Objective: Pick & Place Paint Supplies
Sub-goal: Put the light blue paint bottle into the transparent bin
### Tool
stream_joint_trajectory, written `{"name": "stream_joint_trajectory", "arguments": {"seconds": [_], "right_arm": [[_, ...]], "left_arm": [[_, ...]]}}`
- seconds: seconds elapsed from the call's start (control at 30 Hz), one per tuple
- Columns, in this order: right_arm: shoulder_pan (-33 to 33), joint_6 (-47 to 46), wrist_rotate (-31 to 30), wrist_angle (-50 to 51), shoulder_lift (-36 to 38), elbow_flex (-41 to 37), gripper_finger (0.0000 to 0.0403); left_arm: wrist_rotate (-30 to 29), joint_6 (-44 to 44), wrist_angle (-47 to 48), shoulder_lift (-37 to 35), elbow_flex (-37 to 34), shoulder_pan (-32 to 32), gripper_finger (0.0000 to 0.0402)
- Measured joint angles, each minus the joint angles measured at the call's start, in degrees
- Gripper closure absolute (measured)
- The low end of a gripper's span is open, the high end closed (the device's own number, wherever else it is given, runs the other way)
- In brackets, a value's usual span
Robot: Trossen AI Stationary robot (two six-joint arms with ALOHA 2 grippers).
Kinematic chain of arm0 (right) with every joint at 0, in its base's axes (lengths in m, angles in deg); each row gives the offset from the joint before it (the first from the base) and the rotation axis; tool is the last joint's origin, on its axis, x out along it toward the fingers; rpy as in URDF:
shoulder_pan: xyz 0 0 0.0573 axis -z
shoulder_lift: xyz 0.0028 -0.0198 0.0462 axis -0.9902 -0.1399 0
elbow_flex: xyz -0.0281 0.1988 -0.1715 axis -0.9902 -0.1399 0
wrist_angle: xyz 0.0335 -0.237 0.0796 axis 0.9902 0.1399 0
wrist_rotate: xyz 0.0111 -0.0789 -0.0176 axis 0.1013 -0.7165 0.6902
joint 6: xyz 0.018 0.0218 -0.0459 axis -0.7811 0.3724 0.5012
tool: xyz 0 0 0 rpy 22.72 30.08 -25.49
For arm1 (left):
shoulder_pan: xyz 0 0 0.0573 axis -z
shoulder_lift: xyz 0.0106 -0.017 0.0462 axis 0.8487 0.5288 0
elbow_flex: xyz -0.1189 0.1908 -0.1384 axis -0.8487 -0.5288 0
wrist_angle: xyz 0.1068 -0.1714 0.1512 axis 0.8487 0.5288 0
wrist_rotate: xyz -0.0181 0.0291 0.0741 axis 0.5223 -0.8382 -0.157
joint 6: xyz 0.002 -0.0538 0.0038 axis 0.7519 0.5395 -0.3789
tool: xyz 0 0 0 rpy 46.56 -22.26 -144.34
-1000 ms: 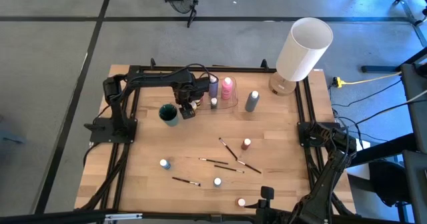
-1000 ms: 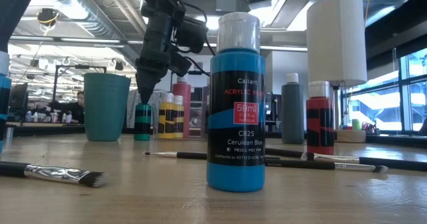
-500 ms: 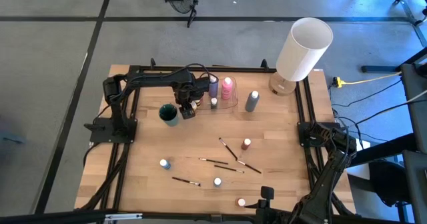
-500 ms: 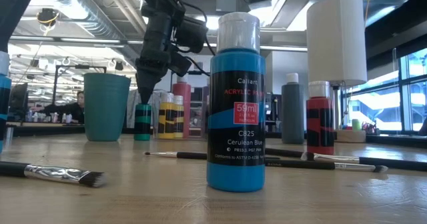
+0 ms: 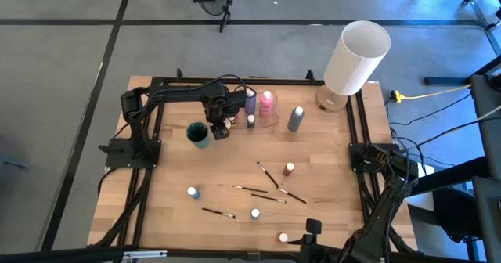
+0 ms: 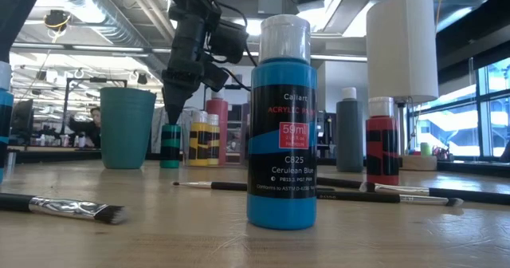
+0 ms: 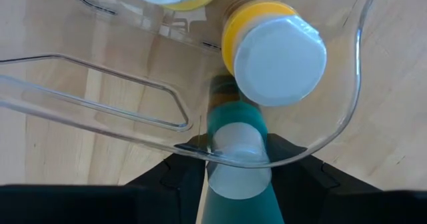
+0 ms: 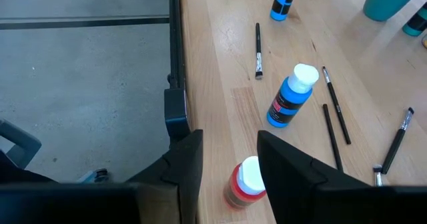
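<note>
A small green bottle [image 6: 170, 144] with a white cap [image 7: 237, 161] stands upright beside a teal cup [image 5: 198, 133], at the rim of a clear container [image 7: 347, 111]. My left gripper [image 5: 219, 127] points down, closing on it. Yellow bottles [image 7: 273, 54] stand inside the container, along with a purple [image 5: 250, 100] and a pink bottle [image 5: 267, 101]. My right gripper [image 5: 311, 229] hangs open above the table's near edge. A red bottle [image 8: 245, 181] stands on the wood below its fingers, untouched. Blue bottles [image 5: 192, 192] and brushes [image 5: 268, 174] are scattered on the table. My left gripper has the green bottle's white cap [image 7: 220, 174] between its two fingers, one on each side. The fingers [image 6: 171, 108] come from above, pointing down. The bottle is upright, its base level with the neighbouring bottles' bases.
A big white lamp [image 5: 356, 59] stands at the far right corner, a grey bottle [image 5: 296, 118] right of the container. Another red bottle [image 5: 290, 169] and a white-capped bottle [image 5: 255, 213] stand mid-table among several brushes [image 5: 218, 213]. A black frame [image 5: 368, 149] borders the table.
</note>
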Motion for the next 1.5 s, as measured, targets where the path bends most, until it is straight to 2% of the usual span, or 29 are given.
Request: {"name": "stream_joint_trajectory", "arguments": {"seconds": [0.4, 1.1, 1.27, 1.5], "right_arm": [[0.0, 0.0, 0.0, 0.0, 0.0, 0.0, 0.0259], [0.0, -0.2, 0.5, 0.0, 0.0, 0.0, 0.0259], [0.0, -0.2, 0.5, 0.0, 0.0, 0.0, 0.0259], [0.0, -0.2, 0.5, 0.0, 0.0, 0.0, 0.0259]], "left_arm": [[0.0, -0.3, 0.0, 0.0, 0.0, 0.0, 0.0265], [0.4, -0.4, -0.1, 0.0, 0.0, 0.0, 0.0268], [0.3, -0.5, 0.1, -0.1, 0.0, 0.0, 0.0285], [0.0, -2.2, 0.1, -0.1, 0.0, 0.0, 0.0286]]}}
